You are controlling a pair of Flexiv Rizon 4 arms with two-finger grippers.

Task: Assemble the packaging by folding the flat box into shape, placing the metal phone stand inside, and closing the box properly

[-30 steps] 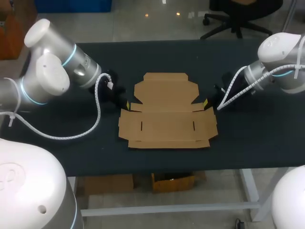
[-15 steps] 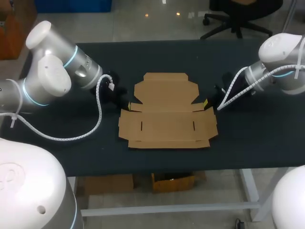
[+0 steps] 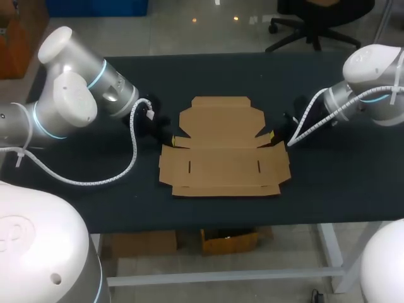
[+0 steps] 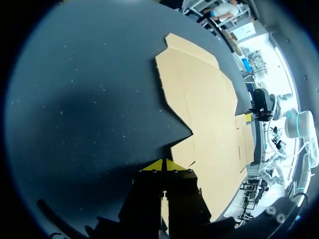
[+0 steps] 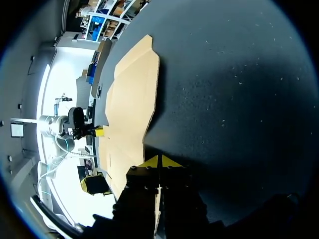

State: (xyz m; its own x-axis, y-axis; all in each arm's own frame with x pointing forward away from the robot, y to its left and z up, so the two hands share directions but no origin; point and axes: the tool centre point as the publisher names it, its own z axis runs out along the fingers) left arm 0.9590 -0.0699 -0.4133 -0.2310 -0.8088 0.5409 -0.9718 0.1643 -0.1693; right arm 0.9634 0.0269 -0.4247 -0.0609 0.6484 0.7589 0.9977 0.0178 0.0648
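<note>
Pressing together the yellow tips of the left gripper (image 4: 163,167), pinched nothing and rested them at the notch where the left side flap of the flat brown cardboard box blank (image 3: 224,154) meets its rear panel, right at the card's edge. Held the right gripper (image 5: 159,162) the same way, tips closed and empty, at the matching notch on the blank's right side.

Slid the left gripper a little toward the middle over the last second and carried the blank slightly rightward with it. Left the right gripper where it was. Found the blank lying flat on the dark table (image 3: 328,183), every flap down but the small one at the right gripper's tips, which was bent up a little.

Judged this a squaring-up nudge, not a fold: no wall raised yet, so the folding had barely begun. Saw no metal phone stand anywhere on the table.
</note>
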